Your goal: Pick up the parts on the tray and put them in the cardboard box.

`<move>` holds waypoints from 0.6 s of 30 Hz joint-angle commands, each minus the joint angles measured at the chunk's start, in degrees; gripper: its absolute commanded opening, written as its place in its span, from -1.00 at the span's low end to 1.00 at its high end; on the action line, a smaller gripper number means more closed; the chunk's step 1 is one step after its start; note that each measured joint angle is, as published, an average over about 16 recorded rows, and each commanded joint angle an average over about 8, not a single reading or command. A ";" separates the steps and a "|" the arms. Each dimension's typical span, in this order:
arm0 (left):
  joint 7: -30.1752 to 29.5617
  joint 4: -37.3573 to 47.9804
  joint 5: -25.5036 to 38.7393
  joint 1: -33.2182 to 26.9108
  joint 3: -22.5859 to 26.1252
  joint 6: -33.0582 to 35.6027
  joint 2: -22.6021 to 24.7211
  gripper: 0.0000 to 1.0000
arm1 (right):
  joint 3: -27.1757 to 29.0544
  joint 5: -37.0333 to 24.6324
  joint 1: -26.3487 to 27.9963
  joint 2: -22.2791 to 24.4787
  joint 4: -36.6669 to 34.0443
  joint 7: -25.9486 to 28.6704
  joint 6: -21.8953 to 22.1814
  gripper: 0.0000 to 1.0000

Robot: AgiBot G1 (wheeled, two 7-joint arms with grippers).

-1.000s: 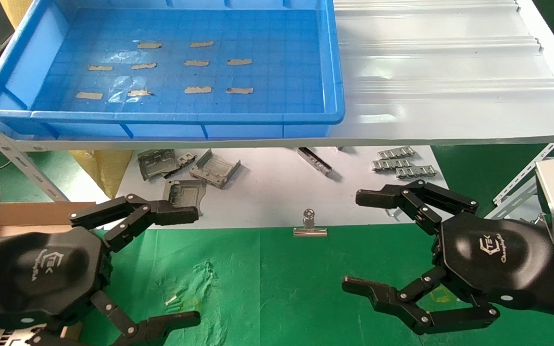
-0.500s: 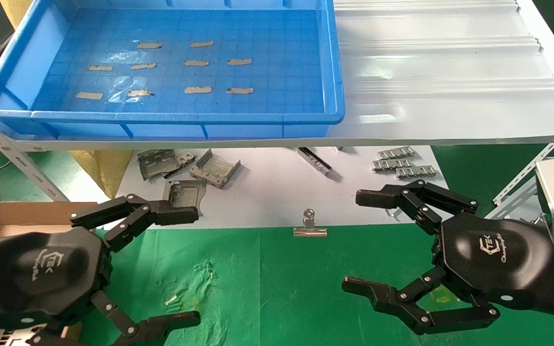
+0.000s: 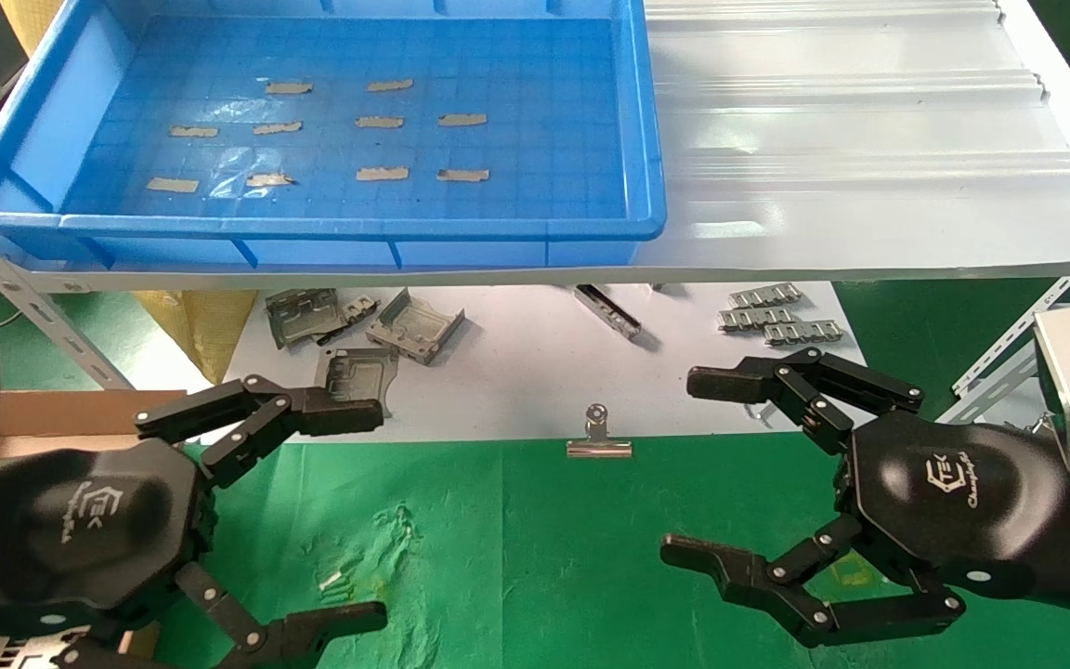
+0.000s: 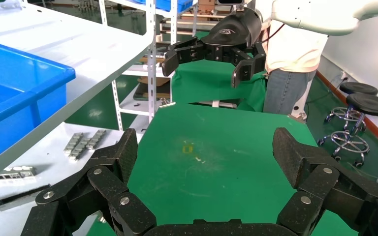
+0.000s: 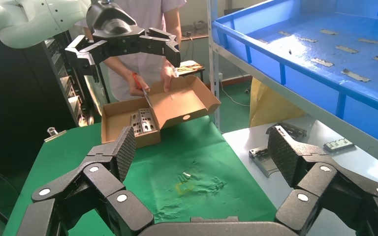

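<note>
The blue tray [image 3: 312, 225] stands on the upper shelf; its floor bears only tape strips. The cardboard box [image 5: 182, 103] lies open on the green mat at my left, and its edge shows beside my left arm [image 3: 61, 413]. Two silver punched parts [image 5: 142, 121] lie inside the box. My left gripper [image 3: 379, 514] hovers open over the mat, nothing between its fingers [image 4: 128, 150]. Level with it on the right, my right gripper [image 3: 682, 465] is also open and holds nothing.
Grey stamped brackets [image 3: 386, 330], ridged strips [image 3: 776, 316] and a binder clip [image 3: 598, 437] lie on the white lower sheet under the shelf. A white corrugated sheet [image 3: 869, 139] covers the shelf right of the tray. A person [image 5: 150, 73] stands behind the box.
</note>
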 commanded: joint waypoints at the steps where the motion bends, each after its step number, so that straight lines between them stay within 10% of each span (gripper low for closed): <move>1: 0.00 0.00 0.00 0.00 0.00 0.00 0.00 1.00 | 0.00 0.00 0.00 0.00 0.00 0.00 0.00 1.00; 18: 0.00 0.00 0.00 0.00 0.00 0.00 0.00 1.00 | 0.00 0.00 0.00 0.00 0.00 0.00 0.00 1.00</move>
